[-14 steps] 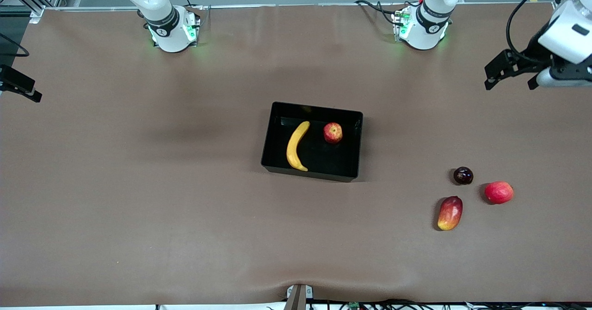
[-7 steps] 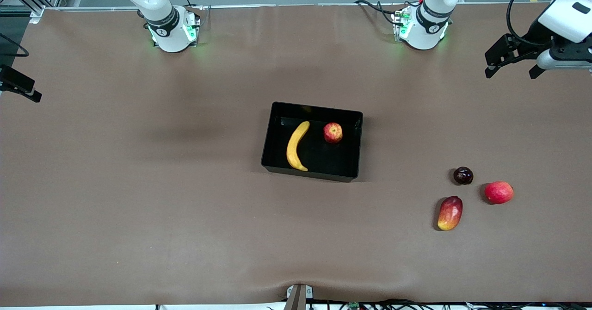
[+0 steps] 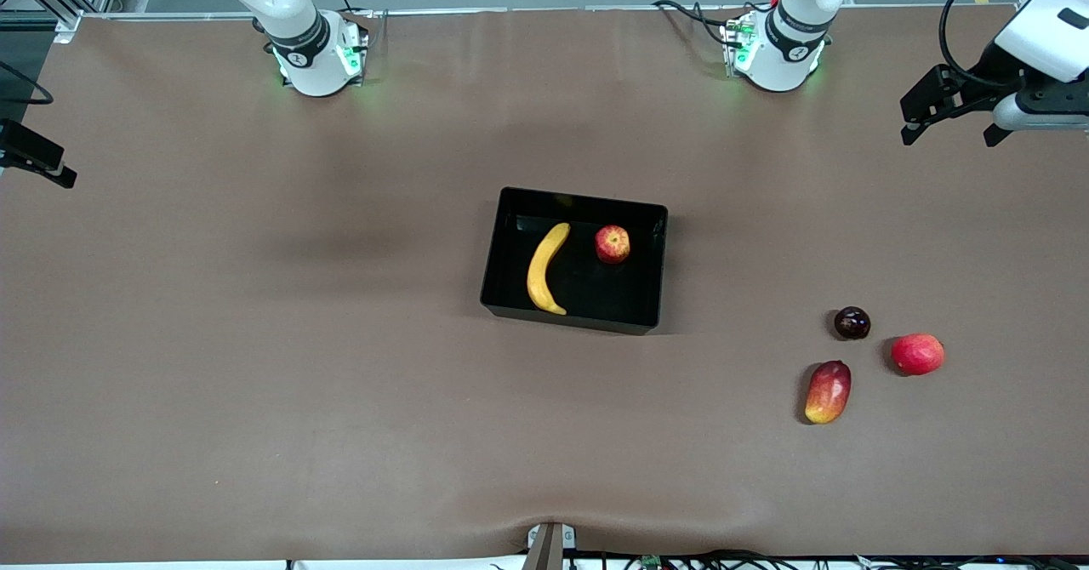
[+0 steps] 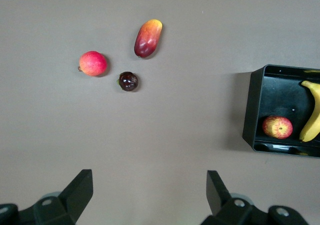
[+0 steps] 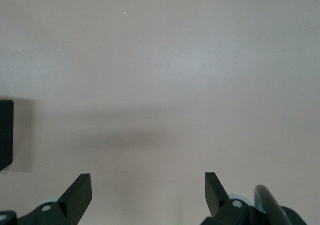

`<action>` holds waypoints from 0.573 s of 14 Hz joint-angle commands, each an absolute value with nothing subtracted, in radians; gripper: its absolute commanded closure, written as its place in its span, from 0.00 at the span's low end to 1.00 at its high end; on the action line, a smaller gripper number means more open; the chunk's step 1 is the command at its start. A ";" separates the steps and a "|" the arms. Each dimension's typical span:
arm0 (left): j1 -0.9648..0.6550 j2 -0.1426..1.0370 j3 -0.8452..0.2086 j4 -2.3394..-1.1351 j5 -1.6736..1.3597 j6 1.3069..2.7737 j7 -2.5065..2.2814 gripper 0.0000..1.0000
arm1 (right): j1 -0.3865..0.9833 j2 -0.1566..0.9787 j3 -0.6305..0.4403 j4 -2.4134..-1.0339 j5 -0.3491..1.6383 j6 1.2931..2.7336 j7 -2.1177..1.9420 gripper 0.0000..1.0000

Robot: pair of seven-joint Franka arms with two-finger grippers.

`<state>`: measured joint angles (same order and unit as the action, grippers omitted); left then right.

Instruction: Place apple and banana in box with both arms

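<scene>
Left hand (image 3: 956,128) wide, empty; right hand (image 5: 148,186) wide, at front view's left edge; banana (image 3: 544,269), apple (image 3: 612,243) in box (image 3: 578,319).

Readable text: none in any view.
Arm base collars (image 3: 299,49): small white marks on the black bands, too small to read.
</scene>
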<state>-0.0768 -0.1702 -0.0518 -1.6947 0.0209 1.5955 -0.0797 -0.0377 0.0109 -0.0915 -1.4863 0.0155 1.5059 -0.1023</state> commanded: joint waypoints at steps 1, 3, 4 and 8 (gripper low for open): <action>-0.074 -0.166 -0.051 -1.694 0.026 1.595 -0.061 0.00 | -0.043 0.014 -0.089 -1.473 0.011 1.493 -0.091 0.00; -0.074 -0.163 -0.051 -1.694 0.026 1.595 -0.061 0.00 | -0.043 0.014 -0.089 -1.471 0.011 1.493 -0.091 0.00; -0.074 -0.158 -0.051 -1.694 0.026 1.595 -0.061 0.00 | -0.043 0.014 -0.089 -1.473 0.011 1.493 -0.091 0.00; -0.077 -0.138 -0.051 -1.677 0.026 1.595 -0.063 0.00 | -0.043 0.014 -0.089 -1.473 0.011 1.493 -0.091 0.00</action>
<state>-0.0771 -0.1492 -0.0508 -1.6962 0.0209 1.5973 -0.0796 -0.0378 0.0109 -0.0915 -1.4863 0.0155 1.5055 -0.1023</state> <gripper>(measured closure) 0.000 0.000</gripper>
